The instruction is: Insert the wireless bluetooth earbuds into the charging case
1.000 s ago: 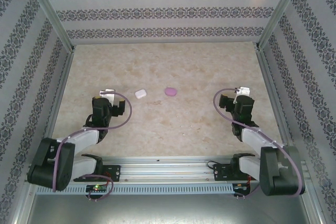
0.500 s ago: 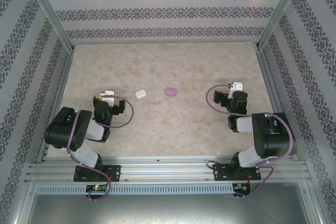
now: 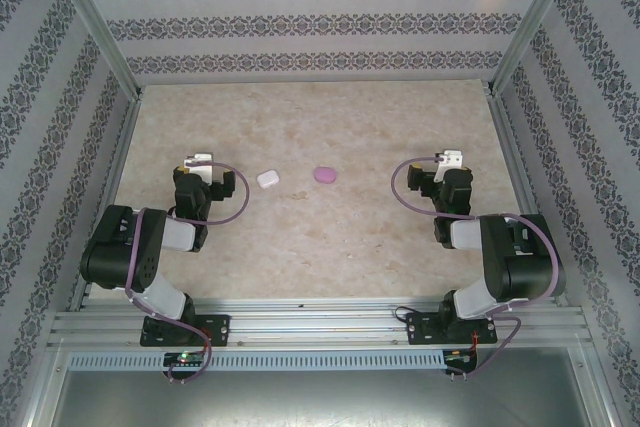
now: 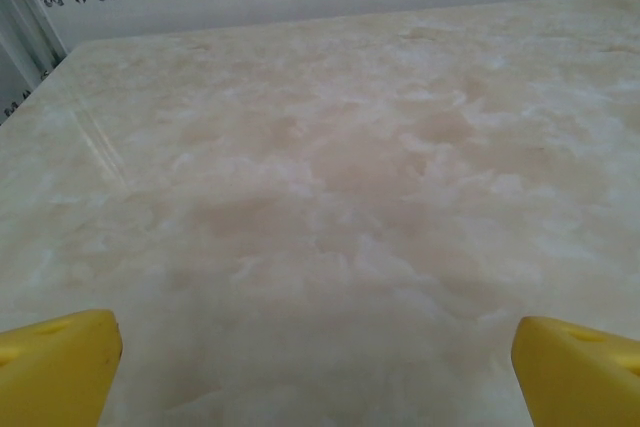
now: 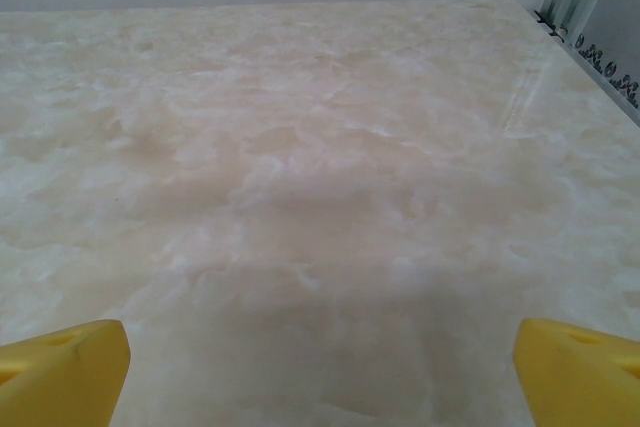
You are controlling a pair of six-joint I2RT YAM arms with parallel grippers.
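While both arms sit folded close to the near edge of the marble-patterned table (image 3: 330, 117), the left arm (image 3: 130, 252) on its own side and the right arm (image 3: 515, 267) on the other, two small pebble-like shapes lie between them on the open surface. A white charging case (image 3: 267, 179) rests nearer the left arm's wrist, and a purple charging case (image 3: 324, 174) lies just beside it toward the right, the two apart and not touching. Whether either lid is up, and where the earbuds lie, is too small to tell from above.

Seen from its wrist camera, the left gripper (image 4: 315, 367) has its jaws spread wide, one yellow fingertip (image 4: 55, 362) at each lower corner of the view and bare table between them. From its own wrist camera the right gripper (image 5: 320, 367) stands the same way, its yellow fingertips (image 5: 580, 372) far apart with nothing clamped. Both grippers point toward the far patterned wall (image 3: 320, 27), well clear of the cases.
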